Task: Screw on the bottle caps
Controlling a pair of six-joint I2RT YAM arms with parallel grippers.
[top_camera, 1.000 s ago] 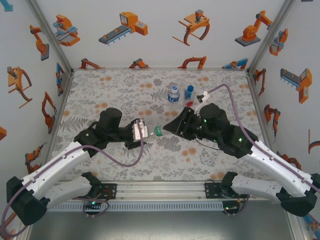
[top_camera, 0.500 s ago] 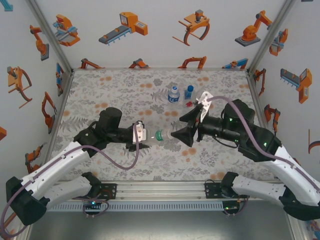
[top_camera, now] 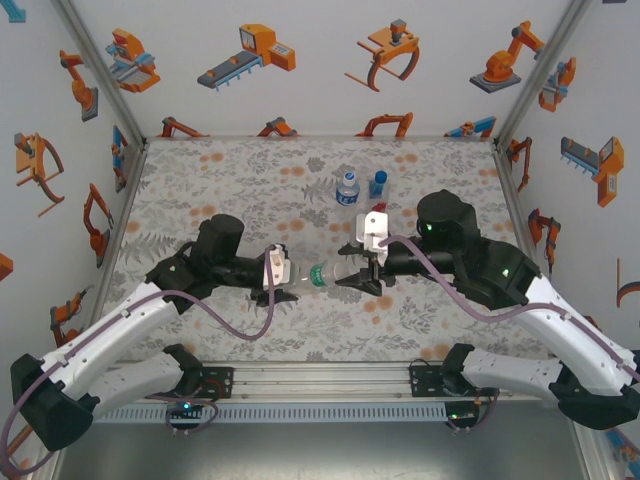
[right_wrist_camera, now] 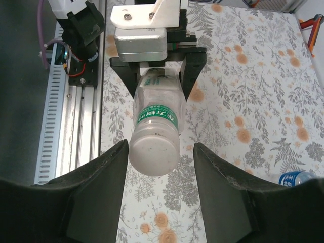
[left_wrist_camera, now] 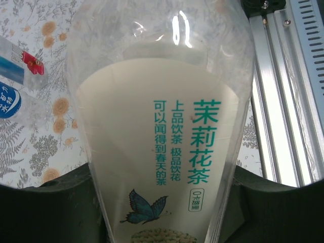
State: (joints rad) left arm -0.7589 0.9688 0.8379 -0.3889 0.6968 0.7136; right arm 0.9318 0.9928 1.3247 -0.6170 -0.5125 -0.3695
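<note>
- From above: my left gripper [top_camera: 290,272] is clamped on a clear bottle [top_camera: 312,272] with a green band. The bottle lies level above the flowered table [top_camera: 200,190] and points toward my right arm.
- My right gripper [top_camera: 350,275] meets the bottle's free end.
- Well behind them, a blue-labelled water bottle [top_camera: 347,188] and a short blue-tinted bottle [top_camera: 379,183] stand upright, just beside each other.
- Left wrist: a jasmine-tea bottle [left_wrist_camera: 162,152], with a white label, green Chinese lettering and a butterfly, sits between my dark fingers [left_wrist_camera: 50,207], which press on both its sides. An aluminium rail [left_wrist_camera: 276,101] runs along the right.
- Right wrist: my two fingers [right_wrist_camera: 91,202] stand apart on either side of the bottle's round end. One is close against it, while a strip of table shows beside the other. I cannot tell whether that end carries a cap.
</note>
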